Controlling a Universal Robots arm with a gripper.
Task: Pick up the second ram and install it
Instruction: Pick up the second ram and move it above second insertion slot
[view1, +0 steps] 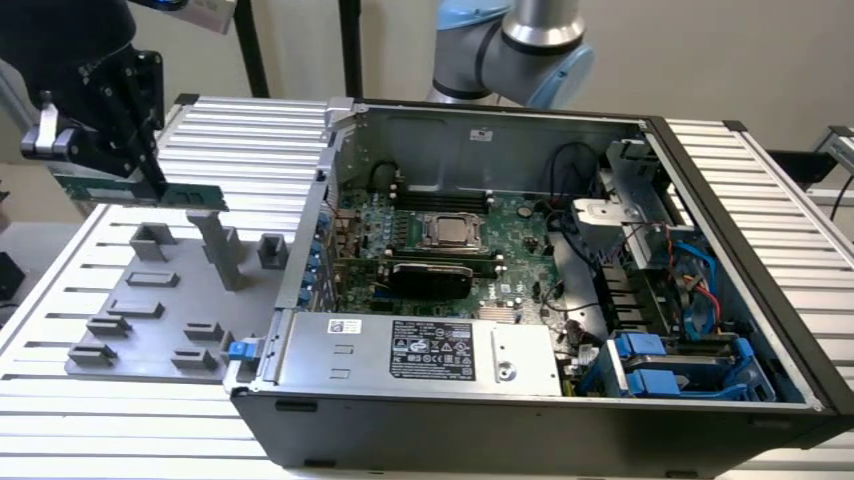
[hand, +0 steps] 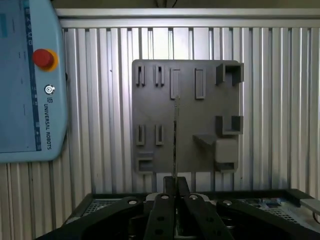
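My gripper (view1: 138, 176) hangs above the grey fixture plate (view1: 147, 300) at the exterior view's left, shut on the second ram (view1: 180, 195). The ram is a long thin green strip, held level and lifted off the plate's blocks. In the wrist view the ram (hand: 175, 130) appears edge-on as a thin line running out from between my fingers (hand: 162, 192), over the fixture plate (hand: 150, 110). The open computer case (view1: 747, 300) with its green motherboard (view1: 514, 225) lies to the exterior view's right of the gripper.
Grey upright blocks (view1: 220, 245) stand on the fixture plate below the ram. A teach pendant (hand: 30, 80) with a red button lies on the ribbed metal table (view1: 80, 420). The case's near side holds a power supply (view1: 427, 350) and blue drive bays (view1: 674, 365).
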